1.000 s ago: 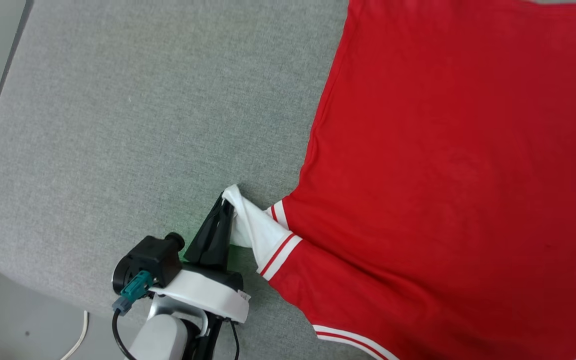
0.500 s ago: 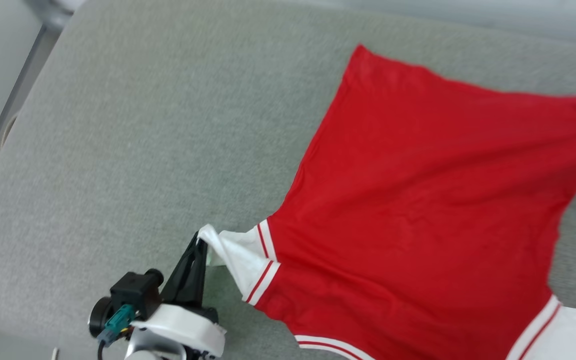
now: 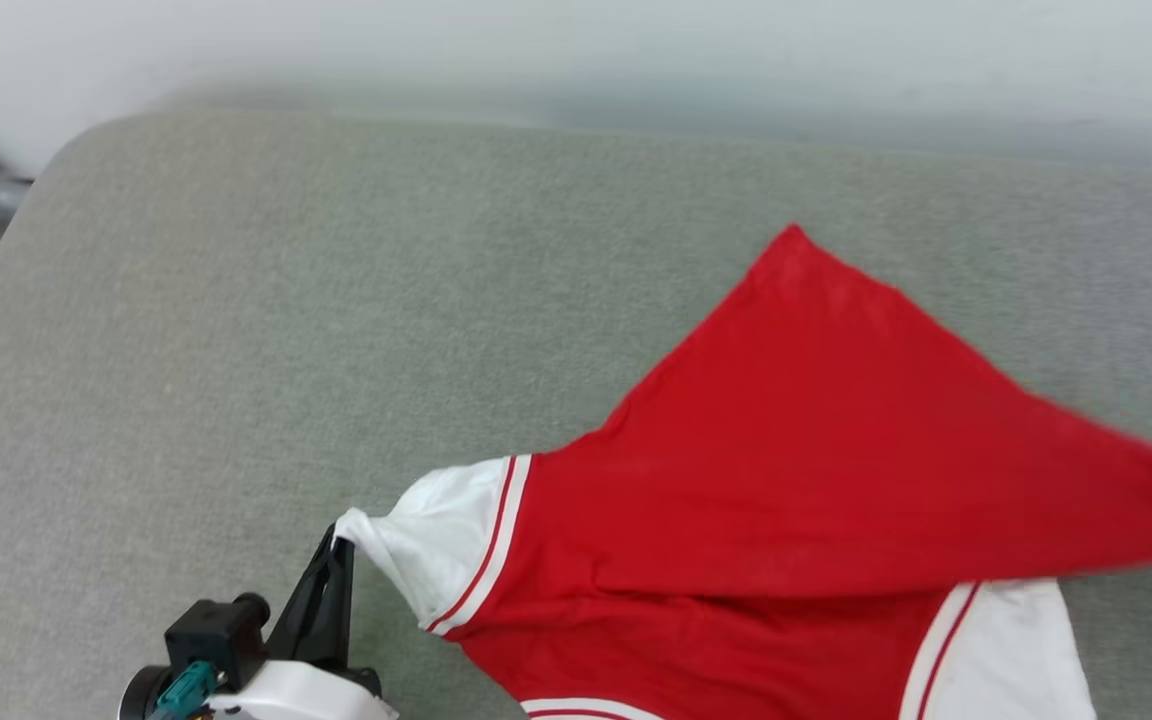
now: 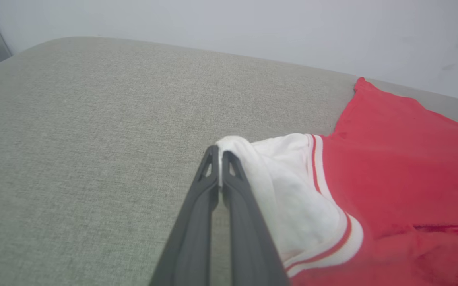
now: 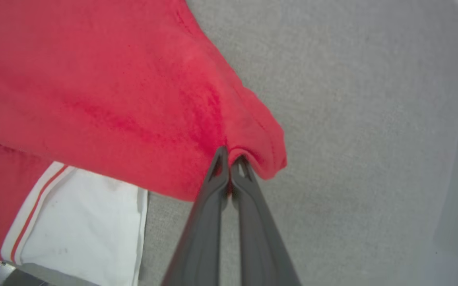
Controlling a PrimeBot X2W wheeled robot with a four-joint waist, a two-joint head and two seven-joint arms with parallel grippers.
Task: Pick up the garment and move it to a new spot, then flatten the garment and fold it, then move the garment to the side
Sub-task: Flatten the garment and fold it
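Left jaws gripped the white sleeve (image 3: 436, 535); right jaws had hoisted the garment (image 3: 816, 450) by its hem corner (image 5: 261, 159), nearer; folding looked begun.

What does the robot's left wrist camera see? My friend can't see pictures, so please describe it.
The robot's left hand pinches the tip of a white sleeve of a red shirt, its two dark fingers closed on the cloth. The shirt spreads to the right over a grey padded surface, with a pale wall behind.
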